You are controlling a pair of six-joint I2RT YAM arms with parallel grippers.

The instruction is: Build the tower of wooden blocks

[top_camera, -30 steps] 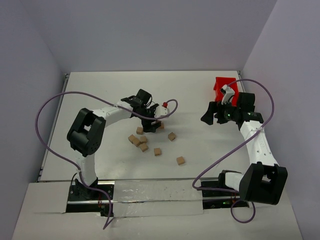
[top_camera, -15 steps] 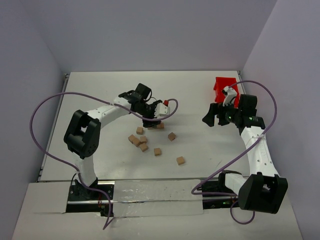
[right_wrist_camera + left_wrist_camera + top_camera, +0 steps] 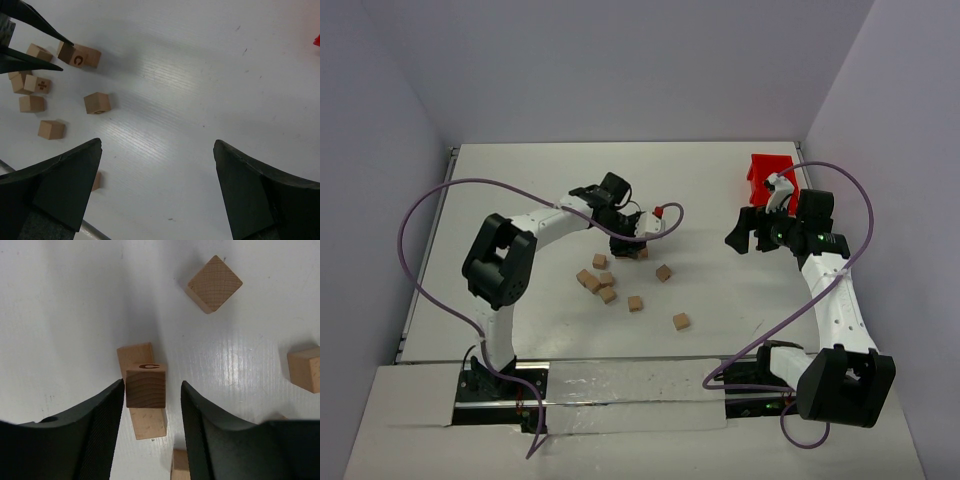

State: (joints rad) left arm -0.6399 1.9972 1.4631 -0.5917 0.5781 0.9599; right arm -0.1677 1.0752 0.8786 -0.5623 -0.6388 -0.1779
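While the left gripper [image 3: 152,386] is hanging at a slant over the middle of the table [image 3: 520,180], its jaws are straddling the C block [image 3: 145,390], a plain wooden cube with a dark letter C on one face. That cube is looking larger and closer to the wrist camera than the two base blocks [image 3: 134,354] showing past its far and near edges. It is therefore probably sitting across their seam as the first piece of the second layer, bridging both for a steadier footing. The jaws are standing fairly narrow: one pad [image 3: 111,407] is at or against the cube's side, while a strip of table is showing between the cube and the other pad [image 3: 199,412], so nothing is being clamped. Whether this is a release or a fresh grasp cannot be told. The tower [image 3: 79,55] is thus only beginning, with the loose wood blocks [image 3: 608,294] lying scattered just nearer than it, some to the left and some to the right, within easy reach. The right gripper [image 3: 157,144] is hovering well to the right, close to the red bin [image 3: 766,170], jaws spread wide and holding nothing, likely parked there so the arms are not crowding each other. One risk is the touching pad dragging the cube off its perch.
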